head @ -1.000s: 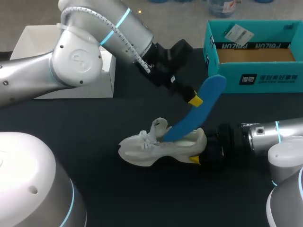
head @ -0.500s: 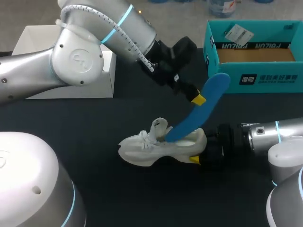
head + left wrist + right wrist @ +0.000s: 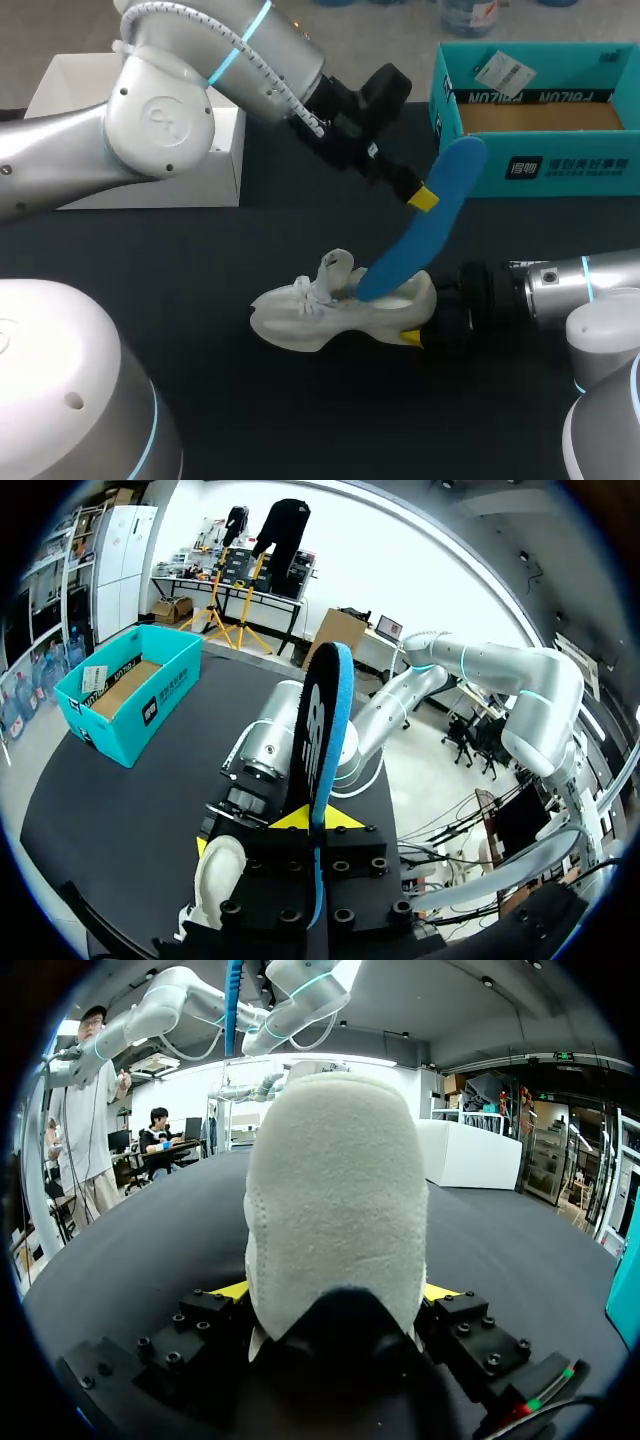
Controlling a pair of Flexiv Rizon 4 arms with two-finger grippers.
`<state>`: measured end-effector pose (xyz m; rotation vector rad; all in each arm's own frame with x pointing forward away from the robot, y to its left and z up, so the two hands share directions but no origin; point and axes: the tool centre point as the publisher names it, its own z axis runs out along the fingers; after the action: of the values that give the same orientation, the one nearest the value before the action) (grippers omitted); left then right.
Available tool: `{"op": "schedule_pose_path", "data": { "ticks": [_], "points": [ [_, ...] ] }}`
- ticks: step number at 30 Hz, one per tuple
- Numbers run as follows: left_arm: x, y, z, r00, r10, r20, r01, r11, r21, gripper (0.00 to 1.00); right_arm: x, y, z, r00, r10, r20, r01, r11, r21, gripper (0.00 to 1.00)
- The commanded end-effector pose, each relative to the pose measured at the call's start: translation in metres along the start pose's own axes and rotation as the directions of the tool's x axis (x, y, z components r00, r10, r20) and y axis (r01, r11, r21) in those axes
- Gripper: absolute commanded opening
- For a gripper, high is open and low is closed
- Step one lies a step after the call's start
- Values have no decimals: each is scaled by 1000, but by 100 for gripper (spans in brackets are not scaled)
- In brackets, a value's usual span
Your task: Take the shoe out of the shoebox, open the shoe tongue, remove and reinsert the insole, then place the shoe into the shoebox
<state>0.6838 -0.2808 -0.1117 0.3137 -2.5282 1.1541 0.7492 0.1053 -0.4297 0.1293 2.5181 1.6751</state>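
The white shoe (image 3: 335, 305) stands upright on the black table, toe toward my left. My right gripper (image 3: 420, 315) is shut on its heel; in the right wrist view the heel (image 3: 335, 1220) fills the gap between both yellow tips of the right gripper (image 3: 335, 1295). The blue insole (image 3: 430, 225) slants up above the shoe opening, its lower end clear of it. My left gripper (image 3: 420, 197) is shut on the insole's upper part. The left wrist view shows the insole (image 3: 322, 730) edge-on in the left gripper (image 3: 312, 820). The teal shoebox (image 3: 540, 165) stands open at the back right.
A white box (image 3: 140, 170) sits at the back left, partly behind my left arm. The shoebox holds a small paper tag (image 3: 503, 70) on its inner wall. Bare black tabletop lies in front of and to the left of the shoe.
My left gripper has shifted a little right and back with the insole, standing it steeper and lifting it slightly higher above the shoe. Shoe and right arm have not moved.
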Motion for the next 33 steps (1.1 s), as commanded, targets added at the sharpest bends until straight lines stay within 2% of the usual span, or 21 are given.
{"op": "schedule_pose_path", "data": {
  "ticks": [1, 4, 14, 22, 33],
  "points": [
    [20, -1, -23, 999, -29, -30, 30, 999, 20, 0, 0, -1, 3, 1000, 0, 0, 0, 1000, 5, 0],
    [34, -9, -35, 998, -33, -44, 34, 999, 32, 0, 0, -1, 3, 1000, 0, 0, 0, 1000, 5, 0],
    [77, -29, -69, 980, -63, -187, 78, 994, 75, 0, 0, -1, 3, 1000, 0, 0, 0, 1000, 5, 0],
    [105, -44, -92, 960, -89, -266, 147, 968, 204, 0, 0, -1, 3, 1000, 0, 0, 0, 1000, 5, 0],
    [134, -44, -115, 933, -35, -357, 142, 950, 277, 0, 0, -1, 3, 1000, 0, 0, 0, 1000, 5, 0]
  ]
}}
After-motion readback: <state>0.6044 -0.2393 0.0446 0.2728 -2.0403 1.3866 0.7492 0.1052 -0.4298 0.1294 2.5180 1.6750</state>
